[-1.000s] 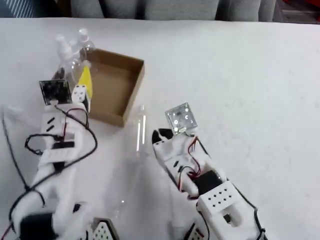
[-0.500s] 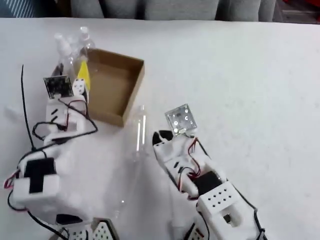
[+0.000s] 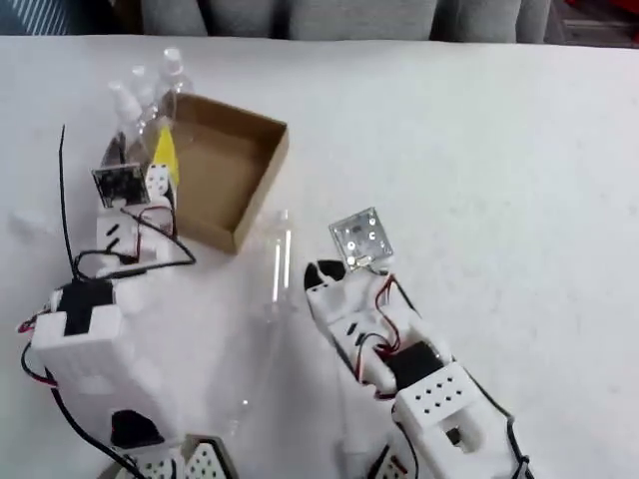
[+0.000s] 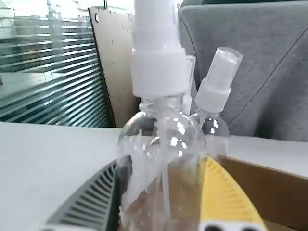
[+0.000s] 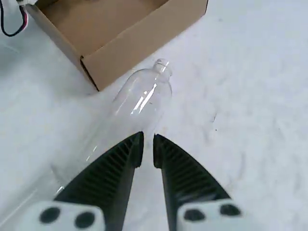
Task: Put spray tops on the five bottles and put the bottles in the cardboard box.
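Clear capped spray bottle (image 4: 161, 144) is clamped in my left gripper (image 3: 150, 165), just outside the brown cardboard box (image 3: 262, 170) toward the white table's (image 3: 479, 150) far left corner. Judged step: boxing it; next, lift it over the wall. Right gripper (image 5: 148, 144) nearly closed, empty, by the uncapped clear bottle (image 5: 139, 103).

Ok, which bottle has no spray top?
The bottle lying on its side beside the cardboard box, neck bare; the upright bottles by its far corner carry white tops.

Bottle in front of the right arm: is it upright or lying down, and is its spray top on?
Lying down: the bottle rests on its side by the cardboard box, neck bare, no spray top.
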Controlling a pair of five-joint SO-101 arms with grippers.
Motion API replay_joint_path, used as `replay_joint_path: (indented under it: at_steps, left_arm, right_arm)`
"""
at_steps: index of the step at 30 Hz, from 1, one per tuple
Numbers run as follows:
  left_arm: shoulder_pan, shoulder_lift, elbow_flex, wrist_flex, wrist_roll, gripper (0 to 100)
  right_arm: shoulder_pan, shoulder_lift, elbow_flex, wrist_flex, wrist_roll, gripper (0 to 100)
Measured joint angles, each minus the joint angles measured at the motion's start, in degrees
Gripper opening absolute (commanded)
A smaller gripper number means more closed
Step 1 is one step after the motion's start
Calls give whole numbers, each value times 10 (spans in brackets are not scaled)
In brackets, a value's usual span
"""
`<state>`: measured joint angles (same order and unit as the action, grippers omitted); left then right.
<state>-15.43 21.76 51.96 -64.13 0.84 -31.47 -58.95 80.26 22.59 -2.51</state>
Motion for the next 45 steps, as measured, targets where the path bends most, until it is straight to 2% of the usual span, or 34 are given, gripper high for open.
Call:
replay_joint_path:
  at_steps: [3, 15, 17, 22, 28, 36, 45]
  left_arm:
    - [0, 6, 7, -33, 0, 22]
    - [0, 6, 9, -34, -4, 25]
    - [0, 6, 9, -34, -4, 48]
    - [0, 6, 31, -34, -4, 183]
    - [0, 6, 48, -34, -4, 167]
    - [0, 4, 47, 55, -2, 238]
    - [0, 4, 47, 59, -2, 242]
  right_arm:
    - [0, 0, 0, 0, 0, 17]
    - [0, 0, 0, 0, 0, 17]
    - [0, 0, 0, 0, 0, 17]
    - [0, 0, 0, 0, 0, 17]
    - [0, 0, 0, 0, 0, 17]
    - [0, 0, 0, 0, 0, 17]
    - [0, 0, 0, 0, 0, 17]
